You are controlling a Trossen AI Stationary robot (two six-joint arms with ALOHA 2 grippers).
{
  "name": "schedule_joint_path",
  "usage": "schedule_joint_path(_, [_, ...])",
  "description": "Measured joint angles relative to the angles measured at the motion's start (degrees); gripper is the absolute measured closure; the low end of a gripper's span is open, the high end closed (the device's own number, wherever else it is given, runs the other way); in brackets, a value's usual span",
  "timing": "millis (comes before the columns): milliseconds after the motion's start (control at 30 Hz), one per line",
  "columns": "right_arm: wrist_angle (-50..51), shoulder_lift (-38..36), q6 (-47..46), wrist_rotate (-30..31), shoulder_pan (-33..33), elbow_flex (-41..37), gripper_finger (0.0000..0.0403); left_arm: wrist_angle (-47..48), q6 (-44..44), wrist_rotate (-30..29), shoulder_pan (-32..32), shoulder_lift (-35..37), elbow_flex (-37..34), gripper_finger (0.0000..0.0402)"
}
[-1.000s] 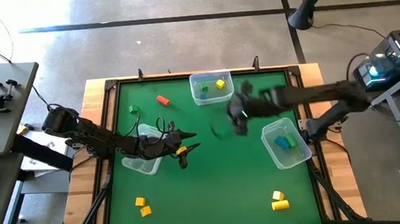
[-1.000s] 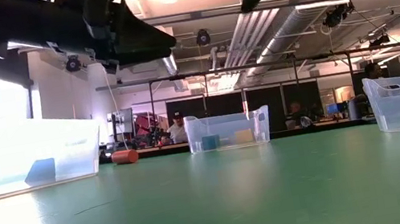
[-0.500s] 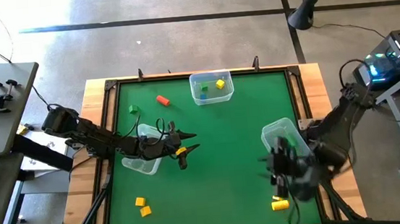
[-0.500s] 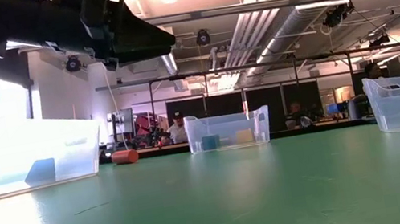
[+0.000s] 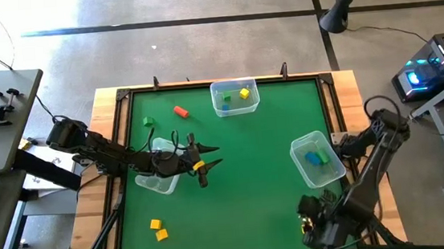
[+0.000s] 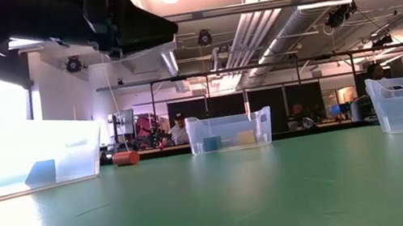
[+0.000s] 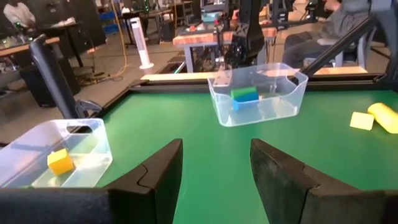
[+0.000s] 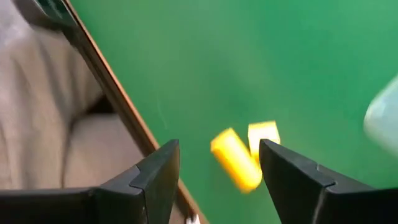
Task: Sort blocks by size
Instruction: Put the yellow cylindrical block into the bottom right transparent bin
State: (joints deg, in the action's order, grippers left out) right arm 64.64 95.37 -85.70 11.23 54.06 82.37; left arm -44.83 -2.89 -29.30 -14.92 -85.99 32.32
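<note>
Your right gripper [image 8: 214,171] hangs empty, jaws apart, over the yellow cylinder [image 8: 235,159] and yellow cube [image 8: 263,134] at the desk's [image 5: 251,178] five o'clock corner. Your left gripper [image 5: 209,158], also open and empty, waits at nine o'clock beside a clear bin [image 5: 148,182].

three bins on the table [image 5: 235,180]: one bin [image 5: 234,96] at the far edge, one bin [image 5: 316,159] toward the right edge, one bin [image 5: 159,178] left of centre under the left arm. two blocks [image 5: 158,229] near the front left corner. cylinder [image 8: 235,159] and cube [image 8: 263,134] side by side near the front right, below the right gripper [image 8: 217,180].
</note>
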Motion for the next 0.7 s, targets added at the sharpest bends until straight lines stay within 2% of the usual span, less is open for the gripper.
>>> schedule_joint_path(133, [0.03, 3.11, -5.17, -10.44, -0.32, 0.0, 0.0187, -0.3, -0.35, 0.11, 0.0, 0.02, 0.0, 0.0229])
schedule_joint_path(300, [2.45, 4.87, -12.07, -13.84, -2.7, 0.0, 0.0187, -0.07, -0.33, 0.18, -0.1, 0.02, 0.0, 0.0229])
schedule_joint_path(433, [1.58, 5.45, -8.47, -14.68, -3.92, -1.18, 0.0178, 0.13, -0.35, 0.22, -0.17, 0.01, 0.0, 0.0229])
schedule_joint_path(533, [0.95, 5.45, -5.58, -18.29, -4.4, -3.98, 0.0166, 1.03, -0.35, 0.25, -0.17, 0.02, 0.0, 0.0229])
schedule_joint_path(700, [-5.37, 5.47, 1.19, -21.21, -4.96, -7.69, 0.0153, 3.37, -0.35, 0.59, -0.17, 0.0, 0.0, 0.0229])
